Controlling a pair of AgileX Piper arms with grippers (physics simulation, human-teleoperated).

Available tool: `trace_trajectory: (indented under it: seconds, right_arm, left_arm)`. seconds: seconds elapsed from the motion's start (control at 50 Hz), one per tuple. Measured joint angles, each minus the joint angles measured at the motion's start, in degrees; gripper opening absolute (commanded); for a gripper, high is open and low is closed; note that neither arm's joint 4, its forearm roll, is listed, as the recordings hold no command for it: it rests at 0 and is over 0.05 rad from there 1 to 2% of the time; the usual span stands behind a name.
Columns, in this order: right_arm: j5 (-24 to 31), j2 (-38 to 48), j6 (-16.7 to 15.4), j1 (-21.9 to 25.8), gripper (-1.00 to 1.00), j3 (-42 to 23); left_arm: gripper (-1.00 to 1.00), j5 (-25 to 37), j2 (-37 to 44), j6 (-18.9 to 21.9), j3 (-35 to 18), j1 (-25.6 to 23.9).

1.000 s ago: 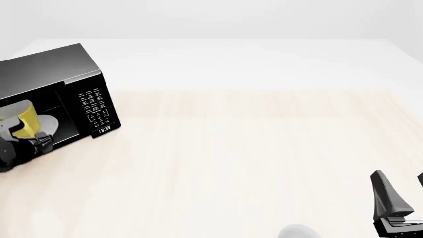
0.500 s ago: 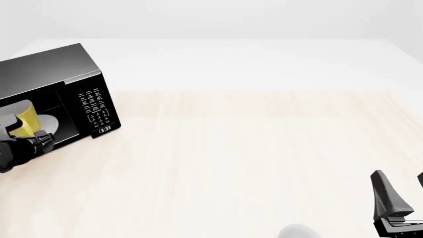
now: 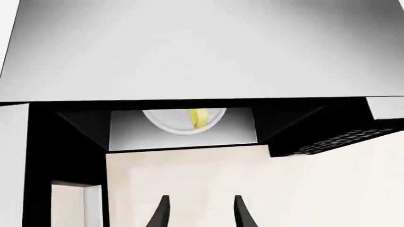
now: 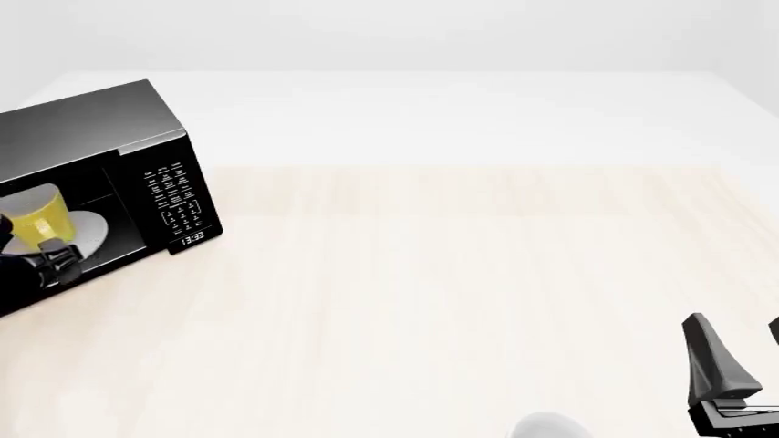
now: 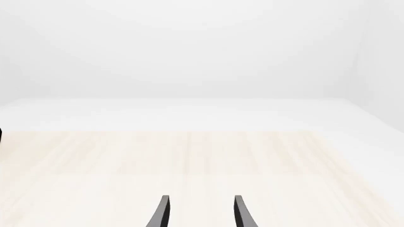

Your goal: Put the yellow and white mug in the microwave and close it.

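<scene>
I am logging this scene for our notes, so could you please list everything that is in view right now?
microwave: one, black with a white-button keypad and a lit clock, at the table's far left, its cavity open to view.
yellow and white mug: one, yellow outside, standing on the turntable plate inside the microwave.
turntable plate: one, white, round, on the cavity floor.
rounded object: one, white, at the near edge of the front view, cut off by the frame.
table: one, pale wood with a white surround.
left gripper: one, black, open and holding nothing, just outside the microwave's opening.
right gripper: one, black, open and holding nothing, at the near right over the table.
</scene>
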Motion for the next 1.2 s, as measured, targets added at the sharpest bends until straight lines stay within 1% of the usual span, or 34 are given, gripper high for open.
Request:
trace_trajectory:
  seconds: [0.34, 0.62, 0.84, 1.04, 1.2]
  right_arm:
    - [0.0, 0.0, 0.0, 0.0, 1.00, 0.0]
    - [0.0, 0.0, 0.0, 0.0, 1.00, 0.0]
    - [0.0, 0.0, 0.0, 0.0, 1.00, 0.0]
    - [0.0, 0.0, 0.0, 0.0, 1.00, 0.0]
    - [0.0, 0.0, 0.0, 0.0, 1.00, 0.0]
  left_arm:
    - [1.00, 6.0, -12.3, -0.2, 2.3, -0.8]
    - [1.00, 13.7, -24.5, 1.2, 1.9, -0.4]
    - [1.00, 21.1, -32.1, 1.2, -0.9, 0.0]
    - [1.00, 27.5, -36.7, 0.4, -5.2, 0.5]
    - [1.00, 31.5, -39.5, 0.5, -8.5, 2.3]
